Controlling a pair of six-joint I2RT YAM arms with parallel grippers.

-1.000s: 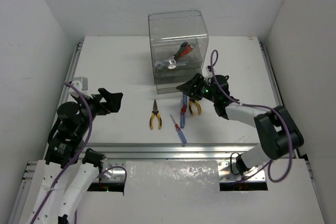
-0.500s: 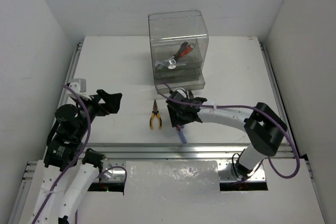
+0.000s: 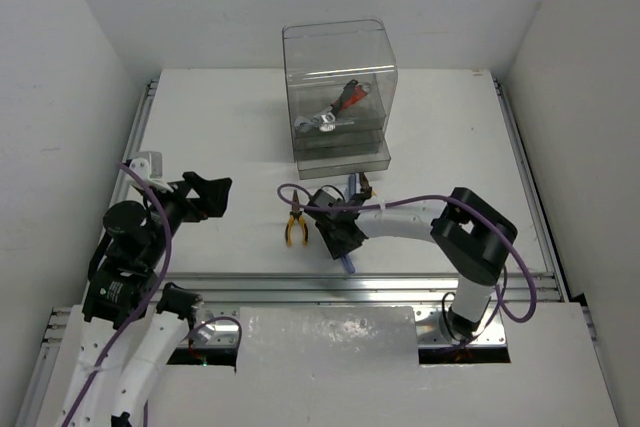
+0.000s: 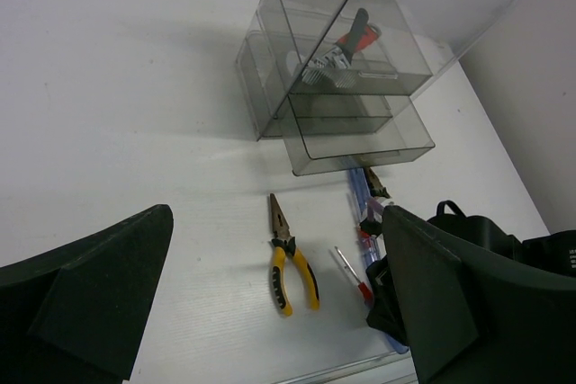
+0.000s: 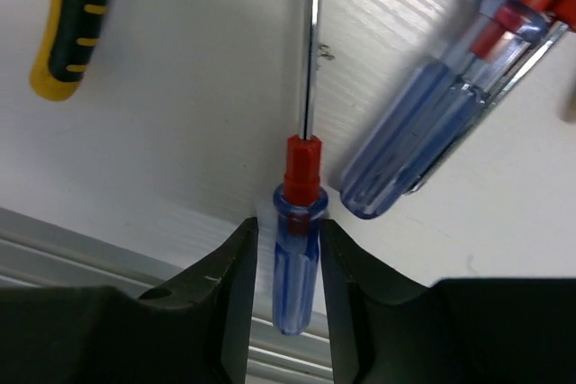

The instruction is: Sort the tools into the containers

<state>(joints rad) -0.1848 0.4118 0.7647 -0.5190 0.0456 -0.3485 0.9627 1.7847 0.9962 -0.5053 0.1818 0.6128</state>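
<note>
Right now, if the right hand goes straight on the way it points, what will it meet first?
The right hand would meet the small blue-handled screwdriver, lying between its open fingers, and probably the table just beneath it.

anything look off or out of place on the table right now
Nothing is spilled or broken. What stands out is the container's bottom tray, which juts out in front of the stack above it. A pair of yellow pliers, a small screwdriver and a larger screwdriver lie loose on the table.
</note>
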